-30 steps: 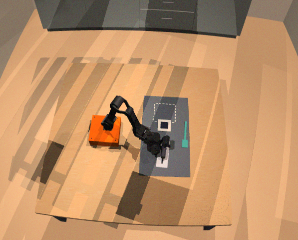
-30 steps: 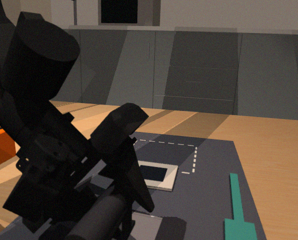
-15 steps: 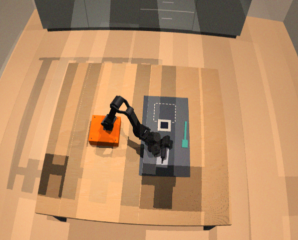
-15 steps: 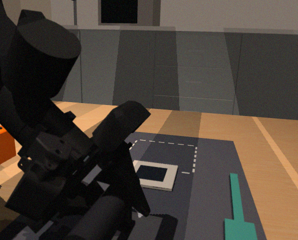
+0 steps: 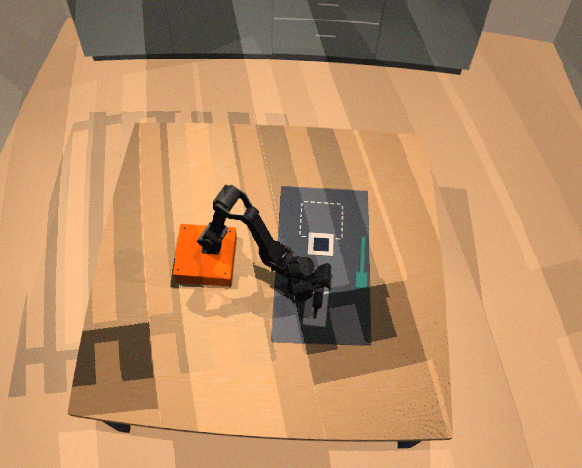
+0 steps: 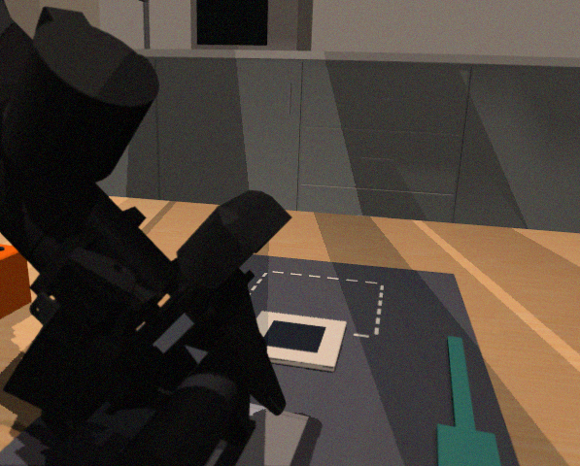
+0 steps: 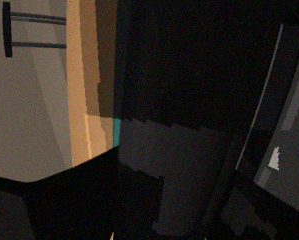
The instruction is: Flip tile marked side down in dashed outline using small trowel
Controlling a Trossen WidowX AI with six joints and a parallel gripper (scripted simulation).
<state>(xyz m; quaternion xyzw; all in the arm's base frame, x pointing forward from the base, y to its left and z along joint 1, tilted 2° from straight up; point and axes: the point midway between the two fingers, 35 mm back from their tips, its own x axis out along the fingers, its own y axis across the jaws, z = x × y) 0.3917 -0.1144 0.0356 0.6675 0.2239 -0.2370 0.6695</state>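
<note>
The white tile [image 5: 321, 244] [image 6: 299, 336] lies flat, its dark square mark facing up. It overlaps the near edge of the dashed outline [image 5: 341, 204] [image 6: 332, 278] and lies mostly outside it. My gripper [image 5: 322, 292] [image 6: 229, 401] [image 7: 168, 152] is shut on the trowel's thick black handle, nearer me than the tile. The trowel's pale flat blade [image 5: 321, 321] [image 6: 286, 437] shows below the handle, low over the mat; whether it touches the mat cannot be told. The finger on the far side of the handle is hidden in the exterior view.
The dark mat [image 5: 291, 327] [image 6: 359, 401] lies on the wooden table [image 5: 240, 393]. A teal flat tool [image 5: 362, 261] [image 6: 461, 385] lies along the mat's right side, right of the tile. The arm's orange base [image 5: 205, 266] stands left of the mat.
</note>
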